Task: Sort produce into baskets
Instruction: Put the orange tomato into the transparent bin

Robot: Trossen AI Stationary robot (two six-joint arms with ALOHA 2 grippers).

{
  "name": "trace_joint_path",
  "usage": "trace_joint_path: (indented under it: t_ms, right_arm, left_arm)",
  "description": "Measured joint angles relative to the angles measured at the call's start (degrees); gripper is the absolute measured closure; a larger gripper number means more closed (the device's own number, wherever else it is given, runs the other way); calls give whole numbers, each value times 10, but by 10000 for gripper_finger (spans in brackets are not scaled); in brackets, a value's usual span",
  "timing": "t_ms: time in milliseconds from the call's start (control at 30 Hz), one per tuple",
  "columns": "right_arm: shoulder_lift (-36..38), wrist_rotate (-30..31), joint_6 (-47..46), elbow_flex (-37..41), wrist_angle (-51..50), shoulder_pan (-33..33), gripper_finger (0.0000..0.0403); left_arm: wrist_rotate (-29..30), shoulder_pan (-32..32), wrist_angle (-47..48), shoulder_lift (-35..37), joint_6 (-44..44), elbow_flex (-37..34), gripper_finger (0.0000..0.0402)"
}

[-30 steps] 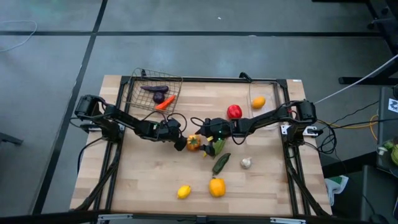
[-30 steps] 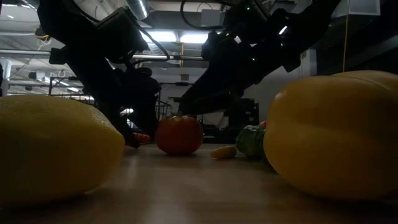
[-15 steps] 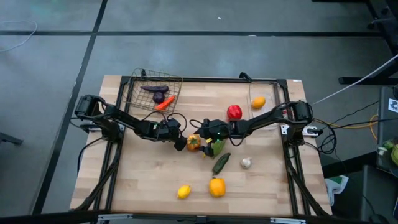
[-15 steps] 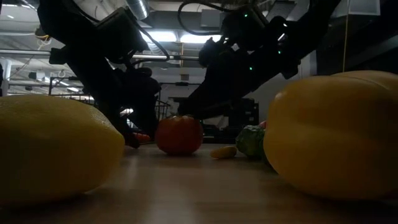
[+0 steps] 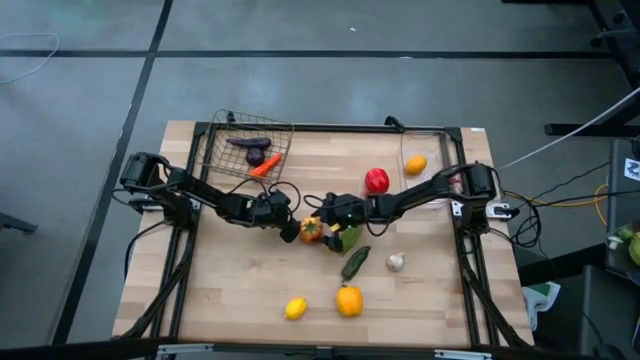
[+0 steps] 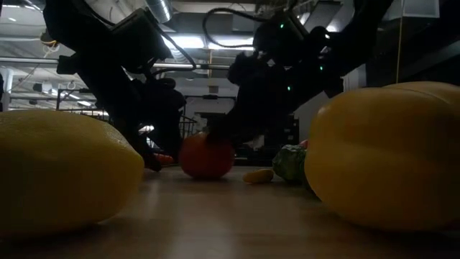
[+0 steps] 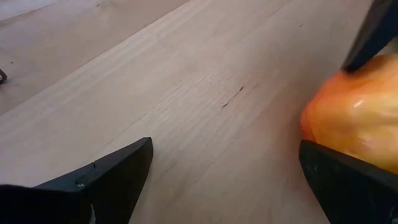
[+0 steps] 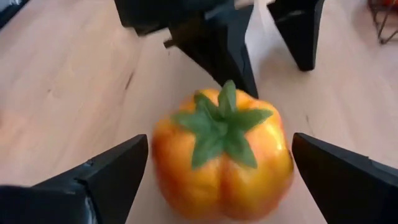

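1. The wire basket sits at the table's far left with a few purple and orange pieces inside.
2. My left gripper waits just left of the orange pepper, fingers spread wide, holding nothing.
3. The pepper stands mid-table, stem up.
4. My right gripper is fully open around that pepper, one finger on either side, not gripping yet; I think it hangs slightly above.
5. The clear bin sits far right with one orange fruit.
6. Step in hand: picking the pepper. Next I must lower, close, then carry it to a basket.
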State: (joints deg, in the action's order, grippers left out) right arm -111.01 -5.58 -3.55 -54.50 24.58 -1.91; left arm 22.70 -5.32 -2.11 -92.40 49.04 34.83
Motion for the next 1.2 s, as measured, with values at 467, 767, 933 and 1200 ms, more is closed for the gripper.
trace_joint_path:
  t_ms: [467, 767, 933, 1200]
  right_arm:
    - [-24, -15, -5, 0, 32, 0, 8]
    - [-25, -10, -10, 0, 35, 0, 8]
    - [-25, -10, -11, 0, 35, 0, 8]
    - [-25, -10, -11, 0, 37, 0, 8]
  left_arm:
    - [0, 0, 0, 0, 0, 0, 2]
    - [0, 0, 0, 0, 0, 0, 2]
    - [0, 0, 0, 0, 0, 0, 2]
    - [0, 0, 0, 0, 0, 0, 2]
